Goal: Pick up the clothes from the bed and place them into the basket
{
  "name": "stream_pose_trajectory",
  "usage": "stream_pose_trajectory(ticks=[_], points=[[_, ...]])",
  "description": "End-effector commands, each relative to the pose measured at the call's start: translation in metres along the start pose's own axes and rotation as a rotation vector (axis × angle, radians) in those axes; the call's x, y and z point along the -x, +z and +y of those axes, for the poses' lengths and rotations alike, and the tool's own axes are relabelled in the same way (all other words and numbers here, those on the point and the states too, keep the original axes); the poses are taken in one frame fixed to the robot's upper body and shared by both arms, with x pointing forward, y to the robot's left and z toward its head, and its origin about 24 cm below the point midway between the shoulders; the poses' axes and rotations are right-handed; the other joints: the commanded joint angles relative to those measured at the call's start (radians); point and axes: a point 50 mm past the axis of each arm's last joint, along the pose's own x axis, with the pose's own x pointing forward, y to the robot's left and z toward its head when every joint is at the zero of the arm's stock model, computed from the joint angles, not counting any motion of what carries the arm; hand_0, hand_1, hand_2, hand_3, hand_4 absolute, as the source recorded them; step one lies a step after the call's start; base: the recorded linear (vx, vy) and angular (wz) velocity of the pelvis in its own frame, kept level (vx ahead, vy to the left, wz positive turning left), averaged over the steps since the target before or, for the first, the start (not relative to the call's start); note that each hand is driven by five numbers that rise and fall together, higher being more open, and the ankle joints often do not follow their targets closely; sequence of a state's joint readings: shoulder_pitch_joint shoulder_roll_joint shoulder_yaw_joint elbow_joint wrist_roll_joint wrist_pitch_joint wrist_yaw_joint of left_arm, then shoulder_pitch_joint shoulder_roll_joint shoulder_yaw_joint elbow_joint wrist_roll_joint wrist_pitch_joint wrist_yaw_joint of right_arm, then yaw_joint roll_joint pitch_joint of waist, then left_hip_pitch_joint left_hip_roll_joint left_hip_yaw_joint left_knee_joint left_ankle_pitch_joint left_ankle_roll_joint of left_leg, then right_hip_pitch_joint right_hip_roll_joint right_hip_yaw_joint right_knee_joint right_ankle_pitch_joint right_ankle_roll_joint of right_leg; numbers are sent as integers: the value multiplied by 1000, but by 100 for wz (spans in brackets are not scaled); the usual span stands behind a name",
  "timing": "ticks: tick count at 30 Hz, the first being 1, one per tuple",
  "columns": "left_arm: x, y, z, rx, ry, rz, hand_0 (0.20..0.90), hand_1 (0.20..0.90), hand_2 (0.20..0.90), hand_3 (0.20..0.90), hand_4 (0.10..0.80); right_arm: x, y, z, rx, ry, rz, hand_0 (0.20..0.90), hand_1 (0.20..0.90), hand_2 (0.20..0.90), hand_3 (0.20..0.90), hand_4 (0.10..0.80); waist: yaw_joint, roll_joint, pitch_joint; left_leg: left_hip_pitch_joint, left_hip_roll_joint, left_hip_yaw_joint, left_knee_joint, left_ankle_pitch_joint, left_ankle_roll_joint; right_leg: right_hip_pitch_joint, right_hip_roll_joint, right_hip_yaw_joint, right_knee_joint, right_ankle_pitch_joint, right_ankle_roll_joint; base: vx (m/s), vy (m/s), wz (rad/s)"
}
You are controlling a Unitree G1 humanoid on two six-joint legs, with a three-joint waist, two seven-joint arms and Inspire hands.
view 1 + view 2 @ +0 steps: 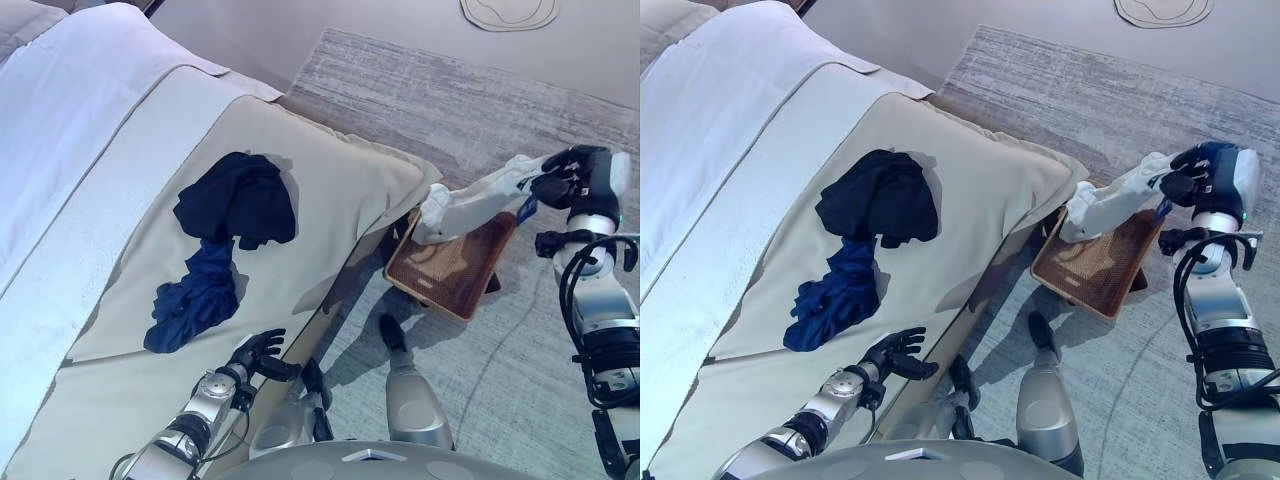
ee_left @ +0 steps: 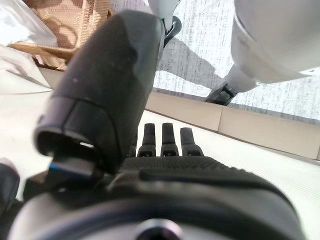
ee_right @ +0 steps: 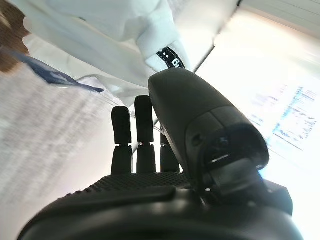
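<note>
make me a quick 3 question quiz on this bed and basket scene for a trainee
1. True or false: the basket stands on the bed.
2. What does the right hand hold?
A. a dark blue garment
B. a white garment
C. nothing
3. Fill in: two dark clothes lie on the bed, a black one and a ____ one.

Key:
1. False: it stands on the floor beside the bed.
2. B: its fingers are curled on the white garment, which hangs over the basket.
3. Blue. The left hand hovers open over the bed edge, holding nothing.
</note>
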State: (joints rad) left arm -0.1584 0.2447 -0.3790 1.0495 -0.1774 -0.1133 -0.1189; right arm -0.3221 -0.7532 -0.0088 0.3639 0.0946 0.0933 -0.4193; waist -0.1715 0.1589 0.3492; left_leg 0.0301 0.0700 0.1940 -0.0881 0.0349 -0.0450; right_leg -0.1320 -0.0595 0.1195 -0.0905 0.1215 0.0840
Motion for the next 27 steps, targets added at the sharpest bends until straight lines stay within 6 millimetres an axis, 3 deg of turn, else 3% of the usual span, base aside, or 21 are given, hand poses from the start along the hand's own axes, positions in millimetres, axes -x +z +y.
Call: stream_pose_trajectory(ticks=[1, 4, 10, 11, 12, 13, 21, 27], points=[[2, -1, 10, -16, 17, -15, 900, 900, 900, 900, 800, -17, 33, -16, 15, -62, -123, 300, 300, 300, 200, 100, 0, -79, -47, -59, -31, -70, 59, -34, -16, -32, -33, -75, 133, -79, -11, -35, -31, 0], [0, 8, 11, -24, 14, -44, 900, 900, 900, 900, 800, -24, 25, -15, 66, -58, -67, 300, 300, 300, 200, 100, 8, -69, -24, -82, -34, -76, 64, -29, -17, -56, -36, -79, 143, -77, -12, -50, -30, 0], [-6, 43, 12, -27, 12, -160, 900, 900, 900, 900, 800, -42, 20, -8, 124, -56, 44, 300, 300, 300, 200, 100, 36, -7, 72, -181, -49, -107, 90, 3, -19, -171, -51, -102, 223, -87, -23, -92, -35, 2], [-6, 48, 13, -23, 12, -178, 900, 900, 900, 900, 800, -44, 20, -7, 142, -54, 63, 340, 340, 340, 247, 147, 41, 4, 86, -199, -53, -114, 94, 8, -18, -190, -53, -107, 238, -89, -25, -79, -52, 1], [-6, 52, 14, -22, 10, -192, 900, 900, 900, 900, 800, -46, 18, -6, 164, -51, 85, 749, 749, 749, 724, 624, 44, 14, 95, -211, -56, -120, 95, 14, -18, -203, -54, -109, 250, -92, -27, -59, -51, 0], [-6, 56, 13, -17, 9, -212, 900, 900, 900, 900, 800, -48, 17, -5, 182, -57, 99, 900, 900, 900, 900, 800, 48, 26, 107, -227, -60, -124, 97, 19, -18, -222, -55, -110, 262, -94, -28, -53, -47, -2], [-5, 74, 8, 12, -20, -303, 900, 900, 900, 900, 800, -61, 36, -11, 116, -153, 95, 900, 900, 900, 900, 800, 72, 80, 164, -297, -84, -172, 95, 49, -13, -308, -50, -117, 314, -101, -43, -40, -18, 13], [-4, 61, 13, 51, 0, -263, 900, 900, 900, 900, 800, -47, 28, -5, 60, -180, 42, 900, 900, 900, 900, 800, 67, 46, 159, -295, -73, -172, 111, 38, -10, -300, -38, -124, 339, -122, -50, 18, 20, 10]])
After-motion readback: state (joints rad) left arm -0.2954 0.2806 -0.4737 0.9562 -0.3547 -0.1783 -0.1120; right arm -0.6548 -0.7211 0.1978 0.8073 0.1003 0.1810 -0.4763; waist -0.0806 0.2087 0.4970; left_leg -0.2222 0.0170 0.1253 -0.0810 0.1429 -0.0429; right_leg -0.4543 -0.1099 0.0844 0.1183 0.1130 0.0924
